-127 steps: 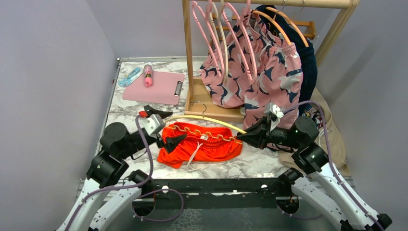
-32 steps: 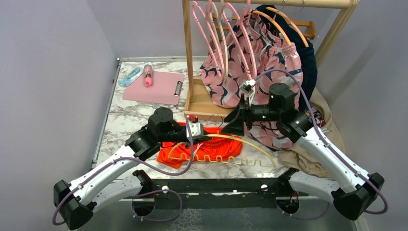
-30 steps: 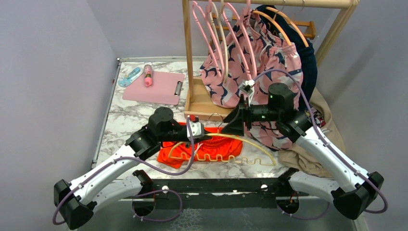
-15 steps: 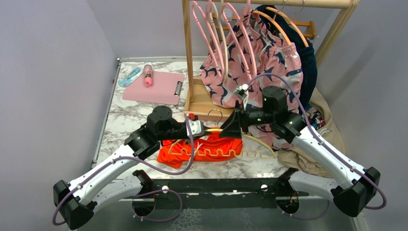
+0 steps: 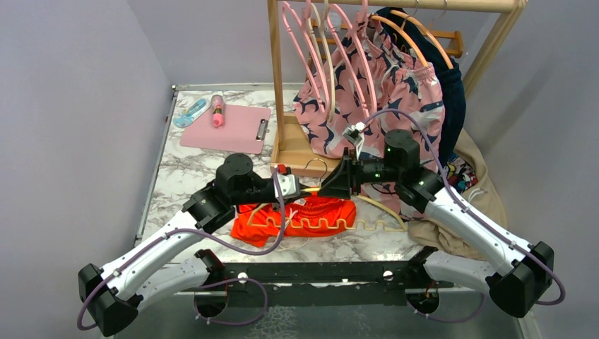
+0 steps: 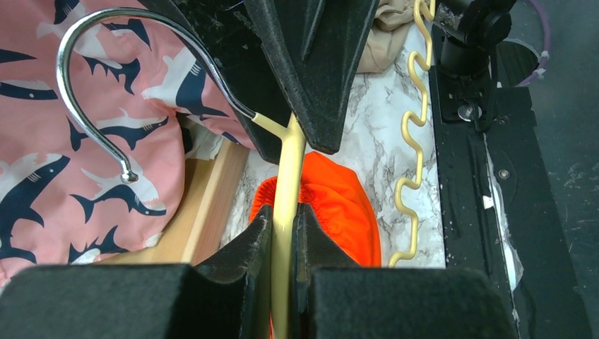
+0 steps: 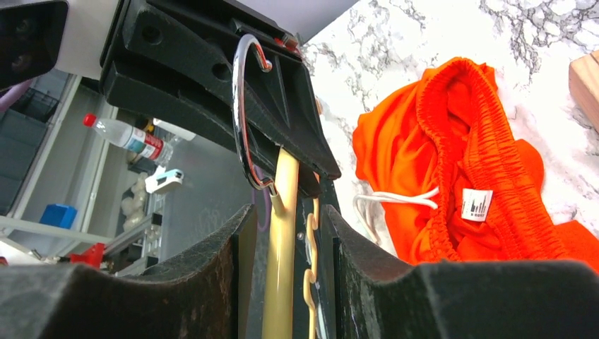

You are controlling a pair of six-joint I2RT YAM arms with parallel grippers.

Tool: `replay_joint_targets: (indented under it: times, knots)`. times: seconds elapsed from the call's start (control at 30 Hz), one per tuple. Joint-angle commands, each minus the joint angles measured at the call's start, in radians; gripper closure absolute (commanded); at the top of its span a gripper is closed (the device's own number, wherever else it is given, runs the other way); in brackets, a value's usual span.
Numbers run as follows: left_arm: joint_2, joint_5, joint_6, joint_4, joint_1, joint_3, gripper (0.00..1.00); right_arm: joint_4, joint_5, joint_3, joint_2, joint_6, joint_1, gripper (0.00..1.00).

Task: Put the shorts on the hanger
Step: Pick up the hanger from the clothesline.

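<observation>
The orange-red shorts [image 5: 314, 214] lie crumpled on the marble table, waistband and white drawstring showing [image 7: 459, 162]. The pale-yellow hanger [image 5: 332, 227] is held above them, its wavy lower bar over the fabric and its metal hook [image 5: 316, 167] pointing toward the rack. My left gripper [image 6: 284, 212] is shut on the hanger's top bar [image 6: 286, 176] just below the hook. My right gripper [image 7: 286, 212] faces it from the right. Its jaws straddle the same bar [image 7: 281, 240], with a gap on each side. The shorts hang on nothing.
A wooden rack [image 5: 276, 85] stands behind, carrying pink hangers [image 5: 304, 49] and pink shark-pattern shorts [image 5: 385, 106]. A beige garment [image 5: 480, 205] lies at the right. A pink clipboard [image 5: 222, 127] and a pink bottle [image 5: 217, 111] sit at the far left.
My right gripper has slid left along the hanger to its neck, and its jaws have opened around the bar. The left gripper has closed on the hanger and has moved right.
</observation>
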Motion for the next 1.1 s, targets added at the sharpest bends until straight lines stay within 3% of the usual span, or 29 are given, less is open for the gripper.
replay_joint_targets:
  times: [0.0,0.37,0.57,0.7,0.83,0.87,0.9,0.97,1.0,1.03,1.07]
  knots:
    - [-0.005,0.019,-0.022,0.051,-0.005,0.043,1.0,0.088,0.014,-0.021,0.016,0.037,0.013,0.59]
    - [-0.005,0.02,-0.03,0.045,-0.007,0.047,1.0,0.14,0.04,-0.05,0.018,0.059,0.017,0.57]
    - [-0.008,0.015,-0.031,0.039,-0.007,0.051,1.0,0.142,0.029,-0.055,0.032,0.052,0.022,0.75]
    - [-0.011,0.006,-0.024,0.029,-0.007,0.053,1.0,0.135,0.018,-0.054,0.035,0.04,0.025,0.96]
    - [-0.014,-0.018,-0.022,0.027,-0.007,0.048,1.0,0.135,0.013,-0.058,0.025,0.029,0.025,0.99]
    - [-0.017,-0.031,-0.022,0.027,-0.006,0.043,0.91,0.137,0.017,-0.06,0.022,0.026,0.025,0.99]
    - [-0.023,-0.053,-0.025,0.026,-0.007,0.039,0.75,0.137,0.024,-0.062,0.013,0.022,0.025,0.99]
    - [-0.042,-0.118,-0.038,0.023,-0.006,0.029,0.4,0.122,0.053,-0.061,-0.007,-0.01,0.025,0.99]
    - [-0.056,-0.159,-0.043,0.016,-0.007,0.023,0.17,0.105,0.073,-0.057,-0.021,-0.038,0.025,0.99]
    - [-0.075,-0.198,-0.047,0.012,-0.007,0.014,0.03,0.083,0.096,-0.052,-0.035,-0.067,0.025,0.99]
    - [-0.098,-0.238,-0.055,0.006,-0.007,0.008,0.01,0.061,0.118,-0.046,-0.05,-0.093,0.025,0.99]
